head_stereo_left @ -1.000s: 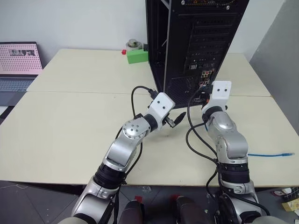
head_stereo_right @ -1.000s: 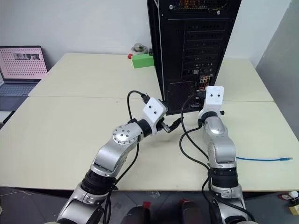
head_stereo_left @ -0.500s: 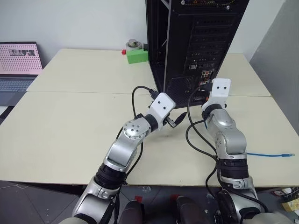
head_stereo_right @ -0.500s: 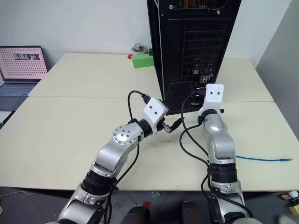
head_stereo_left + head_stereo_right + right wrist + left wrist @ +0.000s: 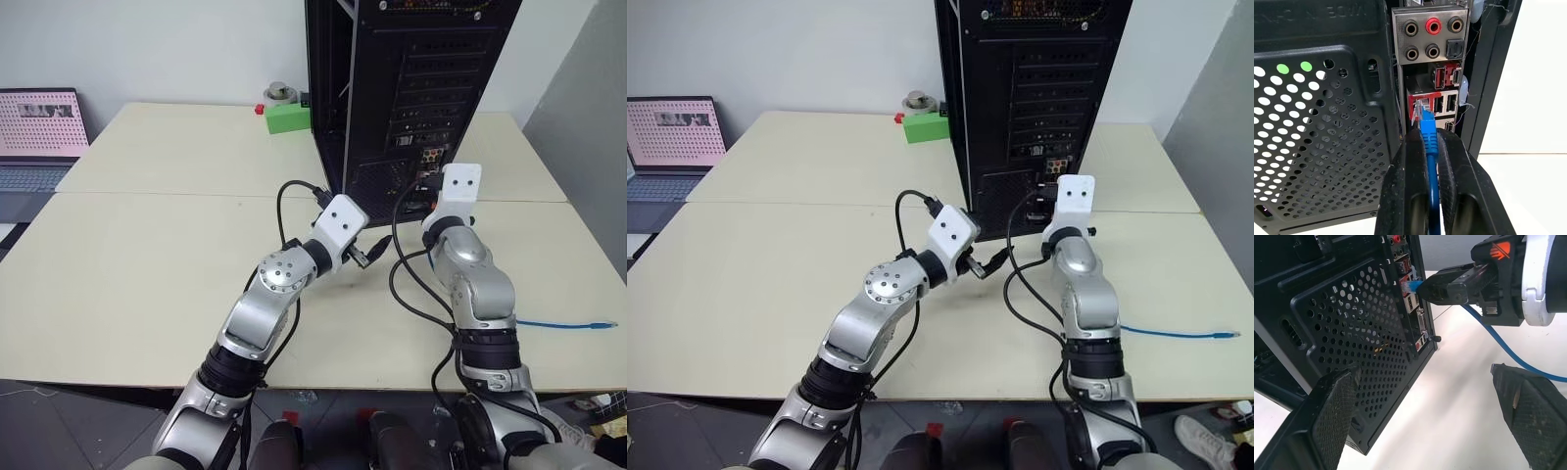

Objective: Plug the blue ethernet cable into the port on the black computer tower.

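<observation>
The blue ethernet cable is pinched just behind its clear plug between the two black fingers of the right gripper, which reaches level toward the back of the black computer tower. The plug tip sits at the port in the red-framed connector block; whether it is fully seated cannot be told. The cable runs back along the table to its far end near the right edge. The left gripper hovers beside the tower's perforated grille, fingers spread wide, holding nothing. In the head views the right gripper's white housing hides the port.
</observation>
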